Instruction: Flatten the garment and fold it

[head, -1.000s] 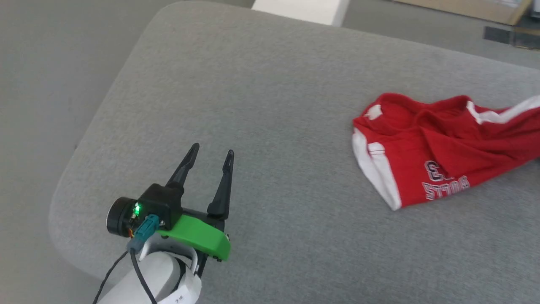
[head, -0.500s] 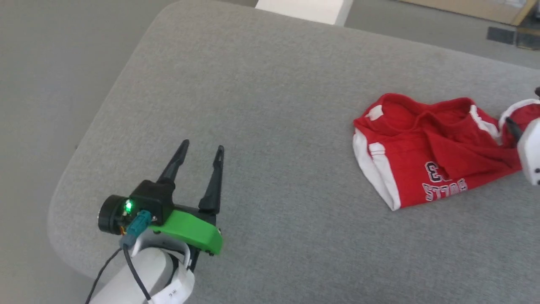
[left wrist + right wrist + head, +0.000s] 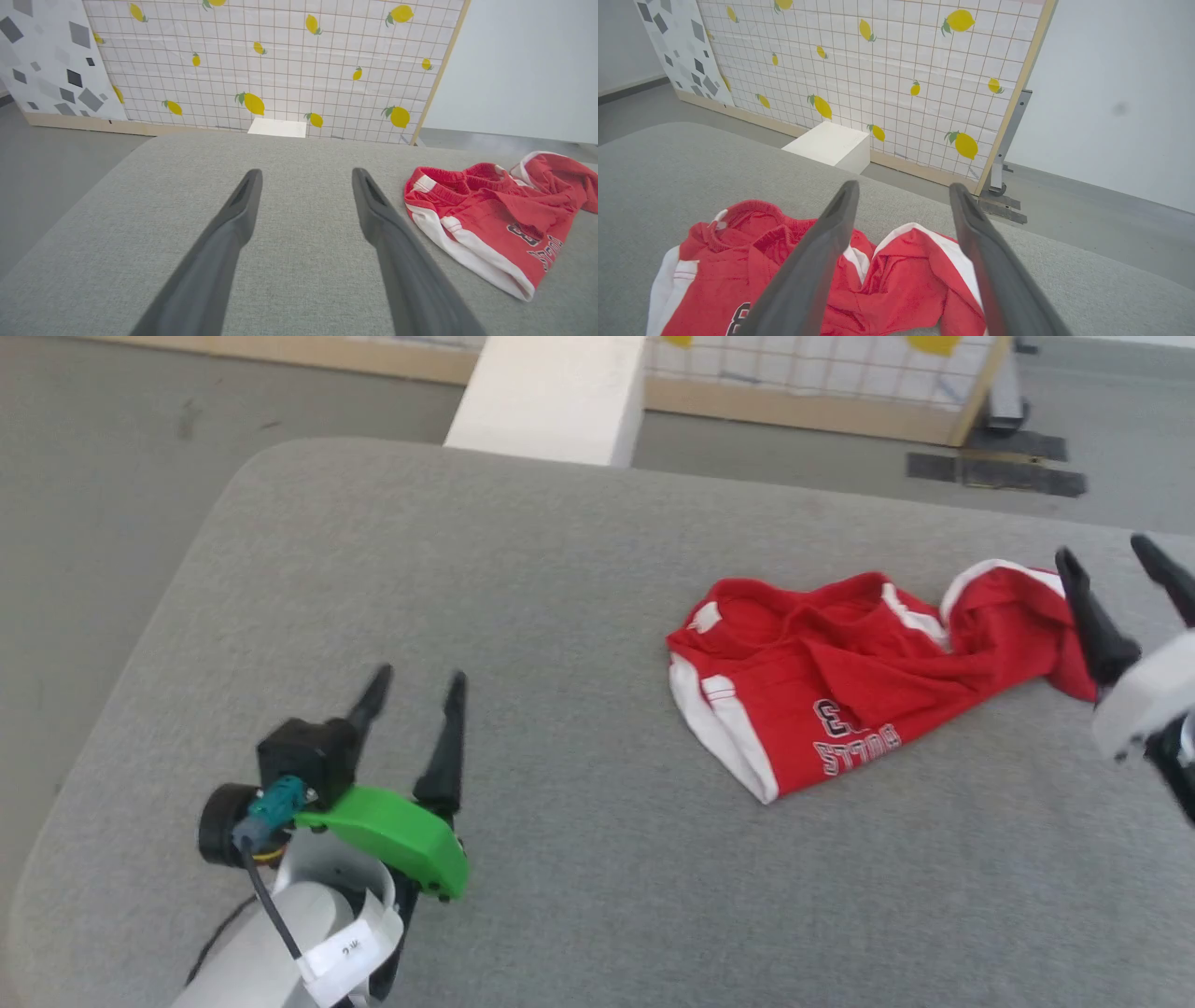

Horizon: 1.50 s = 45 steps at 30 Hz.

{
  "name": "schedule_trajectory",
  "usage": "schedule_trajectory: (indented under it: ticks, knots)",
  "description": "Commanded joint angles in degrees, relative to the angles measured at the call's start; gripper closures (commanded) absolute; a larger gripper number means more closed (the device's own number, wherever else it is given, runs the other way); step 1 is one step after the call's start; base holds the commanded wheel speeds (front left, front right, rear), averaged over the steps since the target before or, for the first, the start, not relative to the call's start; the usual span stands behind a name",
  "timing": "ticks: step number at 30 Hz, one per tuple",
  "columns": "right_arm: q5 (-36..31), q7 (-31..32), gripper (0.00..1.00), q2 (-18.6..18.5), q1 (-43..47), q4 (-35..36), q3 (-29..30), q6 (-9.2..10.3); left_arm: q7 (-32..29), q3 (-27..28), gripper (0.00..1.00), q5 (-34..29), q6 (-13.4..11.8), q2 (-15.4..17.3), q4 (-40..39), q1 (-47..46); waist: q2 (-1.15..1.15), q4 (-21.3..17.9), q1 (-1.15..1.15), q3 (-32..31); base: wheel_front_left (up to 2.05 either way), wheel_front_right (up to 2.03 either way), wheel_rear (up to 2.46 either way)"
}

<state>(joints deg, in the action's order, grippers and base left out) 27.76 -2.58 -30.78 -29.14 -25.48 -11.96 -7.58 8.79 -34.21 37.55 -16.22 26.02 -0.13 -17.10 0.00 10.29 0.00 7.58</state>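
Garment (image 3: pixel 840 681) — soft red shorts, white stripes and hem trim, rumpled in folds; lies on a grey fabric-covered table top with rounded corners, toward 3 o'clock.
Left gripper (image 3: pixel 417 679), 8 o'clock: fingers spread, empty, well apart from the cloth.
Right gripper (image 3: pixel 1103 549), 3 o'clock — fingers spread, empty, over the cloth's right end; contact cannot be told.

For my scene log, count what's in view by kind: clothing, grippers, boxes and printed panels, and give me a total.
Clothing: 1, the red shorts
Grippers: 2, the left gripper and the right gripper, both open
Boxes: 1, the white box
Printed panels: 2, the lemon-print panel and the grey-shapes panel
Total: 6
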Motion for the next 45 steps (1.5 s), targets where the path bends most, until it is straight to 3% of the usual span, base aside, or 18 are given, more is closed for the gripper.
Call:
schedule_trajectory:
  ticks: [1, 8, 13, 17, 28, 36, 45]
  knots:
    - [-1.4, -1.4, 0.00, 1.3, 3.4, 2.3, 1.5, 0.09, -0.8, -0.6, 0.00, 0.2, 0.5, 0.5, 0.2, 0.8, 0.00, -3.0, 0.00, -1.9, 0.00, 0.00, 0.00]
    - [-8.9, -4.5, 0.00, 11.4, 18.7, 13.8, 12.4, 0.09, -2.4, -2.0, 0.00, 0.8, 1.4, 0.5, 0.1, 1.2, 0.00, -5.2, 0.00, -2.2, 0.00, 0.00, 0.00]
    - [-14.8, -1.6, 0.00, 20.0, 28.0, 23.2, 17.7, 0.09, -4.8, -3.5, 0.00, 1.4, 2.7, 0.9, 0.3, 1.0, 0.00, -6.7, 0.00, -1.6, 0.00, 0.00, 0.00]
    - [-18.2, 0.9, 0.00, 24.0, 31.3, 27.1, 21.6, 0.09, -9.5, -6.2, 0.00, 1.6, 4.9, 1.0, 0.4, -1.2, 0.00, -8.2, 0.00, 0.0, 0.00, 0.00, 0.00]
    - [-20.4, 2.3, 0.00, 26.2, 29.7, 32.4, 22.8, 0.09, -30.1, -10.6, 0.00, 4.8, 11.8, -1.1, 2.1, -18.8, 0.00, -14.0, 0.00, 8.4, 0.00, 0.00, 0.00]
    - [-21.2, 0.6, 0.00, 27.1, 28.3, 31.3, 22.1, 0.09, -44.2, -11.2, 0.00, 9.2, 13.2, -1.4, 9.0, -27.6, 0.00, -17.9, 0.00, 12.5, 0.00, 0.00, 0.00]
    - [-21.8, -1.1, 0.00, 27.7, 27.2, 29.2, 22.1, 0.09, -51.1, -12.5, 0.00, 9.8, 13.5, -0.6, 13.1, -31.4, 0.00, -19.5, 0.00, 14.7, 0.00, 0.00, 0.00]
